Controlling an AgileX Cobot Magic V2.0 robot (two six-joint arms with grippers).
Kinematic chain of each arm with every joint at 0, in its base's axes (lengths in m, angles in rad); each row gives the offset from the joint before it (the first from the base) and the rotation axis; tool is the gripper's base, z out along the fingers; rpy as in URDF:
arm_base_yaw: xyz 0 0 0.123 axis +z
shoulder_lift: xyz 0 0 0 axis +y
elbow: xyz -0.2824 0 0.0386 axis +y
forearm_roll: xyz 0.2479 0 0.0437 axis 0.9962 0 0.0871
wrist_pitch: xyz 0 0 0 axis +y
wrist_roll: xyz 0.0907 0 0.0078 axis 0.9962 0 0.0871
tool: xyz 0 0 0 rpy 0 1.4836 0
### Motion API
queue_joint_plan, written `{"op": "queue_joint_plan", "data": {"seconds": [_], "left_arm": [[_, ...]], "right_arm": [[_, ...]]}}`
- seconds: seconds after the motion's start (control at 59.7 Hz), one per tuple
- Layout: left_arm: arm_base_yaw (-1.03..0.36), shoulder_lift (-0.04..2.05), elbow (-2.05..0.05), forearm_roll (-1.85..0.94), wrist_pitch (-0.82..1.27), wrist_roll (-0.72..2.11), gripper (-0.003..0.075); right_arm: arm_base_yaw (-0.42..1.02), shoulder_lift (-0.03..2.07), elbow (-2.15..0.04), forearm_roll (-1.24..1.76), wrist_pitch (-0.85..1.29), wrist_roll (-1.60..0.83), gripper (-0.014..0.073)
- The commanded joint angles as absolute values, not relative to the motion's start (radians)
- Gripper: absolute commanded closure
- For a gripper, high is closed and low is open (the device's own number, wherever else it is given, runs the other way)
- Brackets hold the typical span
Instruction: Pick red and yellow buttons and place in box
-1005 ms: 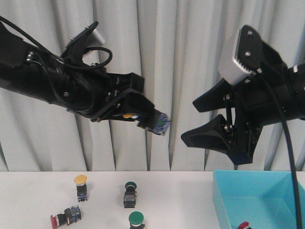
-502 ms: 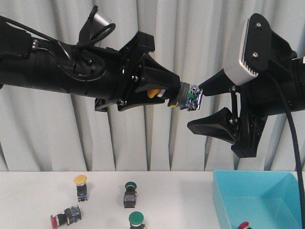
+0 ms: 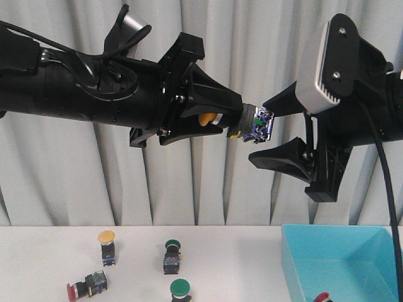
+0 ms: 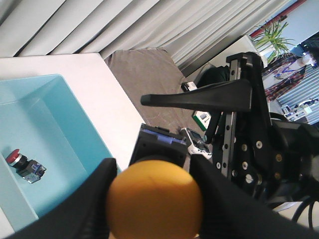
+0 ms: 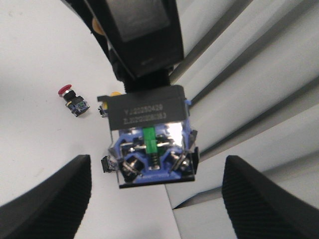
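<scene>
Even, diffuse indoor light; the curtain (image 3: 252, 201) shows only soft vertical fold shadows. Both black arms read as near-silhouettes with little surface detail. Just beyond the left gripper (image 4: 149, 199), the yellow button (image 4: 154, 199) it holds is close and blurred; the box (image 4: 60, 149) farther out is sharp. Between the right gripper's (image 5: 154, 199) defocused fingers (image 5: 45, 199), glare falls on the button's contact block. The table (image 5: 30, 74) is washed nearly white.
</scene>
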State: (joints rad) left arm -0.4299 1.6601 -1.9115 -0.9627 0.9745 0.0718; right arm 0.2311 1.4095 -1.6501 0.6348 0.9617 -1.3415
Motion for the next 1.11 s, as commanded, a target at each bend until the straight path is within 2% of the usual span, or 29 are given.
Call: {"op": "queue_joint_plan", "data": {"seconds": [0.0,1.088], "left_arm": [[-0.432,1.619,-1.939,-1.031,0.927,0.065,0.0639],[-0.432,1.671,-1.935,-1.163,0.936,0.006,0.0626]], "right_arm": [[0.232,1.375,-1.680,0.670,0.899,-1.370,0.0068],[0.232,1.384,-1.680,0.732,0.888,-1.483,0.0071]]}}
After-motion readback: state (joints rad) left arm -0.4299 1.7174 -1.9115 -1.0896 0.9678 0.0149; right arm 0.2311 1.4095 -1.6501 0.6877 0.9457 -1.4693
